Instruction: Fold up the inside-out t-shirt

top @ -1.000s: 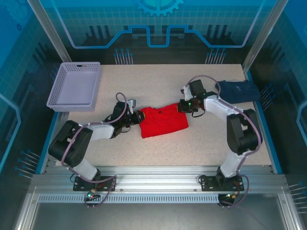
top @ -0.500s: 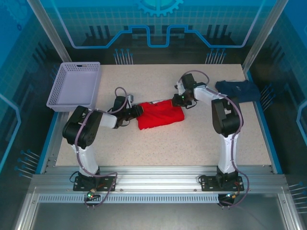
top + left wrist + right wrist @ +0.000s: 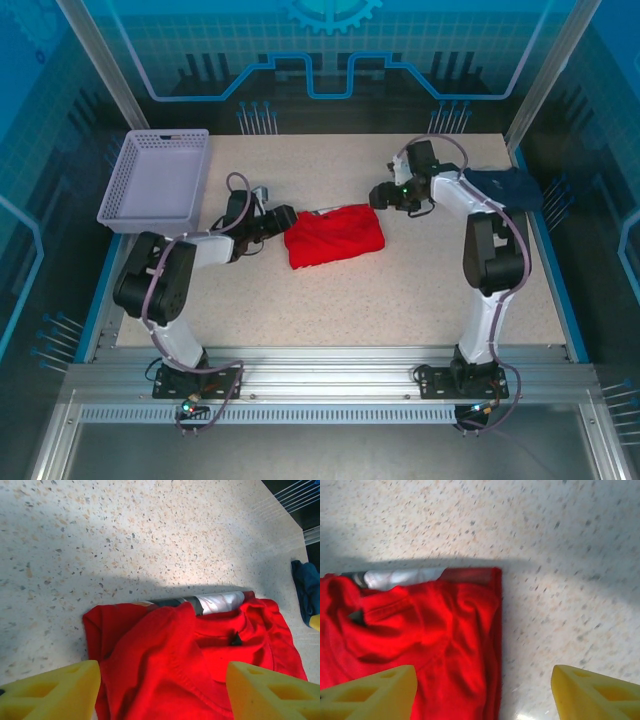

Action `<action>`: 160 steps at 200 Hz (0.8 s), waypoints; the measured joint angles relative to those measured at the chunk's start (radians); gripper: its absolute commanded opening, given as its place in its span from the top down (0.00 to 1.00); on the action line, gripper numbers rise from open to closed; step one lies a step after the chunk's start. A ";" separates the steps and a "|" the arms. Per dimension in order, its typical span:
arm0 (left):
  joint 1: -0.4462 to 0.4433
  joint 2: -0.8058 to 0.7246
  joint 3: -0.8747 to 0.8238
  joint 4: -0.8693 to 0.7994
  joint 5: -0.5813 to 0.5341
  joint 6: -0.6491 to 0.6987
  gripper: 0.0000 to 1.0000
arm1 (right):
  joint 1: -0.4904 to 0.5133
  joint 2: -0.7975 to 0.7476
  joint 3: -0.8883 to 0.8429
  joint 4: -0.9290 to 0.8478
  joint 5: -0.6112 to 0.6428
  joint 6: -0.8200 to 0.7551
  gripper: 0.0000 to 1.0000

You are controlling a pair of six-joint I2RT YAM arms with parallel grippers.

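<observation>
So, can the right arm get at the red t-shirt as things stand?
Probably yes. The right arm hangs just beside the red t-shirt, at its far right corner, jaws open, and the cloth's edge lies between them. Nothing lies in the way; the navy garment is on the arm's other side.

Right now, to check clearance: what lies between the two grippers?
The red shirt lies between the left gripper and the right gripper, as the top view shows.

We see a bright red t-shirt (image 3: 335, 235) with a grey-white printed strip — on a beige speckled table (image 3: 400, 290); lavender basket (image 3: 118, 180), navy garment (image 3: 505, 188).
</observation>
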 measured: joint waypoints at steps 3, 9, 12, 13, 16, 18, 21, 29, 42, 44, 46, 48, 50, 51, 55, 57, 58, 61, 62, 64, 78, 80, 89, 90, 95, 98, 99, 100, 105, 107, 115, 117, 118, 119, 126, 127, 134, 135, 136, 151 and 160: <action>0.000 -0.007 -0.002 -0.007 -0.003 0.000 0.28 | 0.000 -0.001 -0.006 0.001 -0.010 0.002 0.22; 0.000 -0.022 -0.007 -0.020 -0.006 0.000 0.27 | 0.001 -0.001 -0.016 0.003 -0.025 0.005 0.21; 0.000 -0.029 -0.010 -0.026 -0.007 0.000 0.27 | 0.002 -0.001 -0.022 0.005 -0.033 0.002 0.20; 0.000 -0.030 -0.011 -0.027 -0.007 0.000 0.27 | 0.002 0.000 -0.025 0.005 -0.036 0.002 0.20; 0.000 -0.036 -0.014 -0.032 -0.007 0.000 0.26 | 0.002 0.001 -0.031 0.005 -0.043 0.004 0.20; 0.000 -0.040 -0.016 -0.035 -0.008 0.000 0.26 | 0.003 0.002 -0.033 0.005 -0.047 0.003 0.20; 0.000 -0.046 -0.019 -0.041 -0.009 0.000 0.26 | 0.003 0.003 -0.039 0.005 -0.052 0.004 0.20; 0.001 -0.059 -0.026 -0.055 -0.009 0.000 0.25 | 0.003 0.009 -0.050 0.005 -0.066 0.004 0.19; 0.001 -0.076 -0.035 -0.079 -0.010 0.001 0.24 | 0.006 0.026 -0.056 0.005 -0.081 0.004 0.19; 0.001 -0.078 -0.037 -0.082 -0.010 0.001 0.24 | 0.007 0.030 -0.056 0.006 -0.084 0.004 0.20; 0.001 -0.080 -0.038 -0.083 -0.010 0.001 0.24 | 0.008 0.032 -0.056 0.006 -0.085 0.004 0.20; 0.001 -0.083 -0.039 -0.086 -0.010 0.001 0.24 | 0.008 0.035 -0.056 0.007 -0.088 0.004 0.20; 0.001 -0.086 -0.040 -0.089 -0.010 0.002 0.24 | 0.010 0.039 -0.056 0.008 -0.090 0.004 0.20; 0.001 -0.086 -0.041 -0.090 -0.010 0.003 0.24 | 0.010 0.040 -0.056 0.008 -0.090 0.004 0.20; 0.001 -0.093 -0.044 -0.095 -0.010 0.004 0.24 | 0.012 0.047 -0.056 0.011 -0.092 0.004 0.21; 0.001 -0.095 -0.046 -0.096 -0.010 0.005 0.24 | 0.014 0.051 -0.056 0.012 -0.095 0.005 0.21; 0.001 -0.097 -0.047 -0.097 -0.010 0.005 0.24 | 0.014 0.052 -0.056 0.013 -0.095 0.005 0.21; 0.002 -0.101 -0.048 -0.100 -0.010 0.007 0.23 | 0.016 0.057 -0.056 0.014 -0.095 0.006 0.22; 0.002 -0.102 -0.049 -0.100 -0.010 0.007 0.23 | 0.018 0.060 -0.056 0.015 -0.097 0.007 0.22; 0.002 -0.105 -0.051 -0.101 -0.010 0.007 0.23 | 0.019 0.063 -0.056 0.016 -0.099 0.008 0.22; 0.002 -0.121 -0.061 -0.109 -0.010 0.008 0.24 | 0.031 0.089 -0.056 0.025 -0.110 0.013 0.26; 0.002 -0.124 -0.063 -0.111 -0.010 0.008 0.23 | 0.034 0.093 -0.056 0.027 -0.112 0.014 0.26; 0.003 -0.130 -0.068 -0.116 -0.010 0.010 0.23 | 0.042 0.110 -0.055 0.030 -0.116 0.014 0.28; 0.003 -0.131 -0.068 -0.117 -0.010 0.010 0.23 | 0.043 0.111 -0.055 0.030 -0.115 0.014 0.28; 0.003 -0.134 -0.071 -0.119 -0.010 0.011 0.23 | 0.047 0.118 -0.050 0.031 -0.108 0.015 0.30; 0.003 -0.136 -0.072 -0.120 -0.010 0.011 0.23 | 0.047 0.119 -0.046 0.027 -0.108 0.016 0.31; 0.003 -0.136 -0.073 -0.121 -0.010 0.011 0.23 | 0.047 0.119 -0.045 0.027 -0.108 0.018 0.31; 0.003 -0.137 -0.074 -0.122 -0.010 0.011 0.23 | 0.046 0.119 -0.043 0.026 -0.109 0.020 0.31; 0.004 -0.139 -0.077 -0.122 -0.010 0.011 0.23 | 0.046 0.119 -0.042 0.029 -0.112 0.020 0.32; 0.004 -0.140 -0.079 -0.122 -0.010 0.011 0.24 | 0.047 0.119 -0.042 0.032 -0.114 0.022 0.33; 0.004 -0.146 -0.086 -0.126 -0.010 0.011 0.23 | 0.052 0.126 -0.040 0.042 -0.117 0.022 0.36; 0.004 -0.148 -0.089 -0.127 -0.010 0.011 0.23 | 0.055 0.127 -0.040 0.044 -0.117 0.024 0.36; 0.004 -0.148 -0.089 -0.127 -0.010 0.011 0.23 | 0.055 0.128 -0.040 0.044 -0.116 0.024 0.37; 0.004 -0.150 -0.091 -0.127 -0.010 0.011 0.23 | 0.056 0.129 -0.040 0.045 -0.114 0.025 0.37; 0.005 -0.156 -0.098 -0.129 -0.010 0.011 0.24 | 0.060 0.130 -0.040 0.049 -0.108 0.028 0.41; 0.005 -0.157 -0.099 -0.130 -0.010 0.011 0.24 | 0.060 0.130 -0.040 0.050 -0.109 0.027 0.41; 0.005 -0.162 -0.104 -0.134 -0.010 0.011 0.23 | 0.060 0.130 -0.041 0.055 -0.117 0.032 0.43; 0.005 -0.164 -0.105 -0.134 -0.010 0.011 0.23 | 0.060 0.130 -0.041 0.056 -0.117 0.031 0.44; 0.005 -0.164 -0.105 -0.134 -0.010 0.011 0.23 | 0.060 0.130 -0.042 0.058 -0.118 0.031 0.44; 0.005 -0.177 -0.112 -0.138 -0.010 0.013 0.23 | 0.070 0.134 -0.049 0.077 -0.120 0.043 0.52; 0.005 -0.183 -0.115 -0.139 -0.010 0.015 0.23 | 0.072 0.135 -0.053 0.090 -0.132 0.051 0.59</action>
